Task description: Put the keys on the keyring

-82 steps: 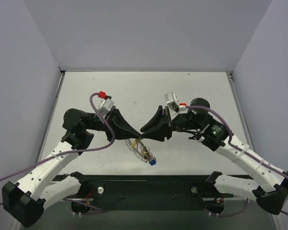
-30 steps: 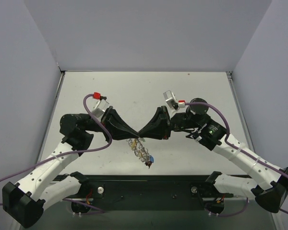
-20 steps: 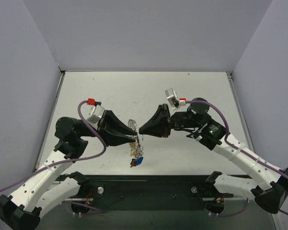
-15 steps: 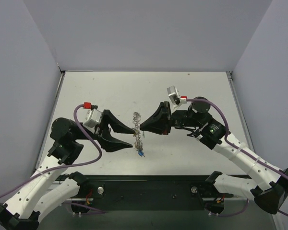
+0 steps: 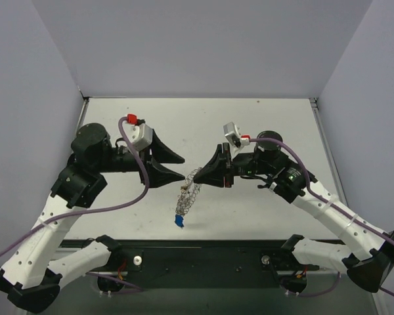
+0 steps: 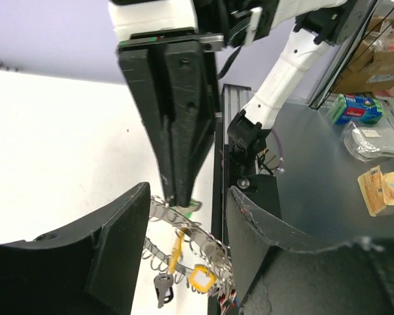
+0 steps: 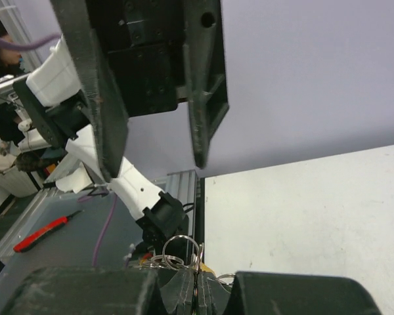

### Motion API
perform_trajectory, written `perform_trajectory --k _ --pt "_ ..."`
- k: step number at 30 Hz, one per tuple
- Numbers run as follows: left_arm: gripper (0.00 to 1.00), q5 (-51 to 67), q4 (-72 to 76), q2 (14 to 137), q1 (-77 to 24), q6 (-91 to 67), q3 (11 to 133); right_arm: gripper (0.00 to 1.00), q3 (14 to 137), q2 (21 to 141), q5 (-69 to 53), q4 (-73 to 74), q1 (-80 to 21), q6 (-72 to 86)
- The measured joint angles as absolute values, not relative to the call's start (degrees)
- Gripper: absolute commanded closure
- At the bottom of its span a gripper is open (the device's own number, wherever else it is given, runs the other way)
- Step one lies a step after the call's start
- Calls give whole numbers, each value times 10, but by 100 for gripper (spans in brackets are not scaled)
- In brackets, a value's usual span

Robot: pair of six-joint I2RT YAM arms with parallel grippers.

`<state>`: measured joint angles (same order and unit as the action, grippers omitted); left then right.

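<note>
The keyring (image 5: 190, 191), a silvery coil-rimmed ring, dangles from my right gripper (image 5: 198, 178), which is shut on its top edge. A blue-headed key (image 5: 179, 220) hangs lowest, well above the table. My left gripper (image 5: 182, 167) stands open just left of the ring, touching nothing. In the left wrist view the keyring (image 6: 184, 230) hangs between my open fingers (image 6: 118, 243), with a yellow key head (image 6: 201, 278), a dark key (image 6: 163, 287) and a green head (image 6: 191, 207) on it. In the right wrist view my right gripper (image 7: 197, 283) pinches small wire rings (image 7: 180, 249).
A black rail (image 5: 203, 252) runs along the table's near edge in front of the arm bases. Grey walls close in the white table (image 5: 262, 125) at the back and sides. A red-handled tool (image 7: 43, 235) lies off the table, on the bench below.
My left gripper has opened, let go of the keyring and drawn back to the upper left. The ring with its keys now swings from my right gripper alone.
</note>
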<state>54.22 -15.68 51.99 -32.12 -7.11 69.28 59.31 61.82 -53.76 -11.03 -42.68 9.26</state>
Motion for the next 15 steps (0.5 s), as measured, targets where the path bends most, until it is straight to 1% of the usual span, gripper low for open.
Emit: perform_trajectory --k 8,15 --pt "47 546 -411 668 -321 67 865 100 624 618 -545 -23 -427 32" --pt "48 535 -550 729 -352 134 927 100 640 618 -544 35 -423 -11"
